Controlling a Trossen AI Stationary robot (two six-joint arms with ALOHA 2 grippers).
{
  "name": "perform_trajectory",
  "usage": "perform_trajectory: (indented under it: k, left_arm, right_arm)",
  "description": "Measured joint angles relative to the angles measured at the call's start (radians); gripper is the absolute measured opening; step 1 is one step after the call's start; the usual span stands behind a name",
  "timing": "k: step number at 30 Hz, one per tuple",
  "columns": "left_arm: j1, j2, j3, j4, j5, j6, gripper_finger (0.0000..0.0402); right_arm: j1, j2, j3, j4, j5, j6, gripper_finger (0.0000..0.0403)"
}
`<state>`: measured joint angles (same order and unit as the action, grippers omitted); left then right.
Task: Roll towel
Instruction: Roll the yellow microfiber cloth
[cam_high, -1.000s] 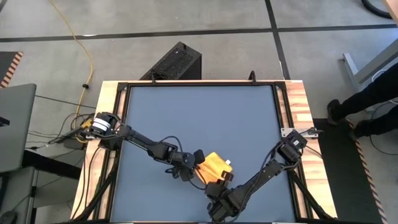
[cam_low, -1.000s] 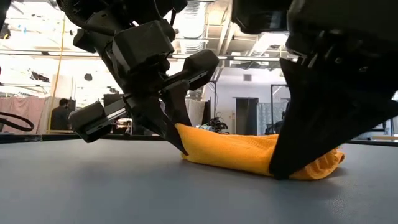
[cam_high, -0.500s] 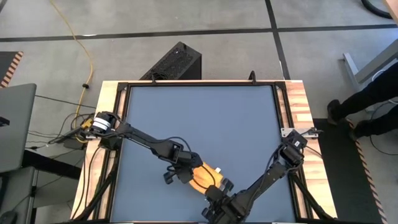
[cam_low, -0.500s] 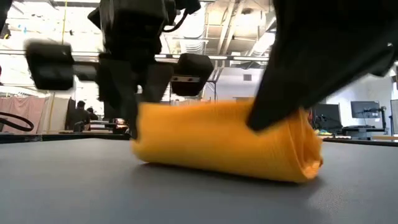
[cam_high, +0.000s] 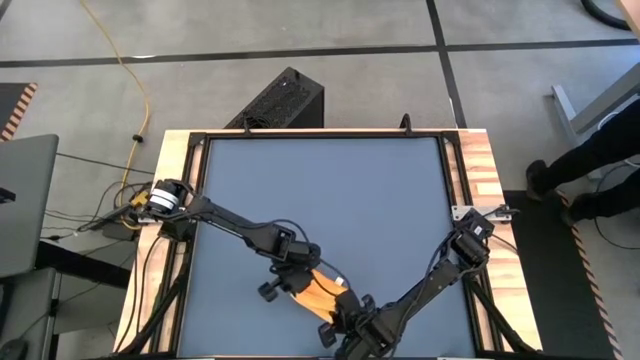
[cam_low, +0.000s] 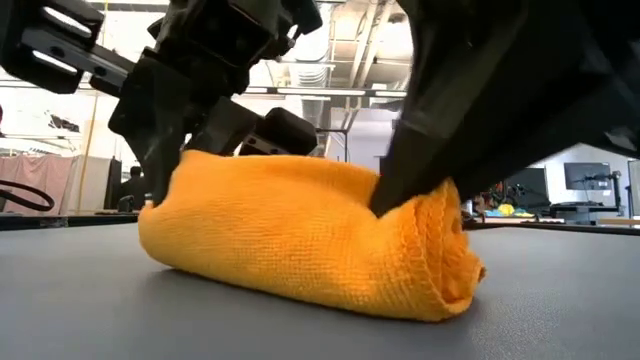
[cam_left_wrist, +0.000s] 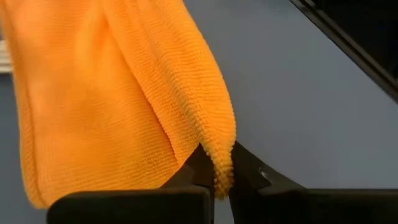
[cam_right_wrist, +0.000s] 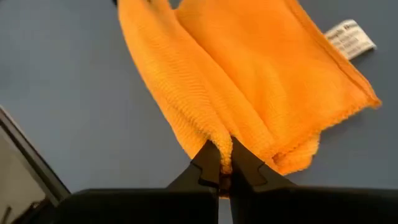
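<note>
From where I stand, the towel (cam_high: 318, 290) lies as a loose yellow roll on the grey table (cam_high: 320, 190), close to the table's near edge and about midway across it. Both arms have hold of it.

The left gripper (cam_high: 297, 281) sits at one end of the roll, its fingers pinched tight on a fold of the cloth. In the left wrist view the two dark fingers (cam_left_wrist: 205, 165) meet with a fringe of the towel (cam_left_wrist: 118, 93) squeezed between them, and the rest of the fabric spreads away ahead of the gripper.

The right gripper (cam_high: 347, 312) is at the other end, nearer the table edge, and it too is closed narrow on the towel. In the right wrist view its fingertips (cam_right_wrist: 214, 163) clamp a ridge of cloth, with the towel (cam_right_wrist: 236, 81) fanning out in front of them. A small white tag (cam_right_wrist: 350, 37) shows at the towel's far edge, well ahead of that gripper and off to one side.

In the low view the towel (cam_low: 300, 235) rests on the table as a fat bundle, its layered end turned toward the right gripper (cam_low: 400, 190), which presses into it from above. The left gripper (cam_low: 175, 150) grips the opposite end, just above the table surface.
</note>
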<state>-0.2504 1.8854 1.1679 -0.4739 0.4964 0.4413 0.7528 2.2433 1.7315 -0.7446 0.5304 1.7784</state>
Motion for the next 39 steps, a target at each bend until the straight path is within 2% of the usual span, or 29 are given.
perform_trajectory:
  k: [5, 11, 14, 18, 23, 25, 28, 31, 34, 39]
  left_arm:
    - [0.000, 0.000, -0.001, -0.020, -0.043, -0.033, 0.0043]
    - [0.030, -0.007, 0.028, -0.149, -0.195, 0.029, 0.0104]
    - [0.058, -0.019, 0.016, -0.199, -0.138, 0.042, 0.0119]
    - [0.068, -0.098, -0.040, -0.151, -0.044, 0.062, 0.0112]
    - [0.023, -0.259, -0.167, 0.082, 0.015, 0.011, 0.0078]
    - [-0.025, -0.330, -0.233, 0.251, 0.011, -0.011, 0.0064]
    - [-0.121, -0.385, -0.352, 0.578, -0.078, -0.035, 0.0044]
    - [-0.201, -0.359, -0.441, 0.860, -0.194, 0.002, 0.0027]
    - [-0.227, -0.276, -0.459, 1.045, -0.259, 0.043, 0.0013]
    - [-0.205, -0.144, -0.395, 1.124, -0.273, 0.094, 0.0001]
  right_arm:
    - [-0.004, 0.000, -0.023, -0.007, -0.022, 0.032, 0.0025]
    - [-0.002, -0.006, -0.066, 0.000, -0.070, 0.098, 0.0026]
    - [0.002, -0.005, -0.072, 0.000, -0.061, 0.108, 0.0026]
    - [0.002, -0.004, -0.072, -0.002, -0.051, 0.109, 0.0026]
    - [0.000, -0.002, -0.073, -0.005, -0.031, 0.102, 0.0026]
    - [-0.001, -0.002, -0.073, -0.007, -0.018, 0.102, 0.0026]
    - [-0.003, -0.002, -0.073, -0.006, -0.013, 0.102, 0.0026]
    - [-0.005, -0.001, -0.074, -0.005, -0.013, 0.105, 0.0027]
    - [-0.008, -0.001, -0.074, -0.004, -0.013, 0.109, 0.0027]
    - [-0.011, -0.001, -0.074, 0.003, -0.013, 0.125, 0.0027]
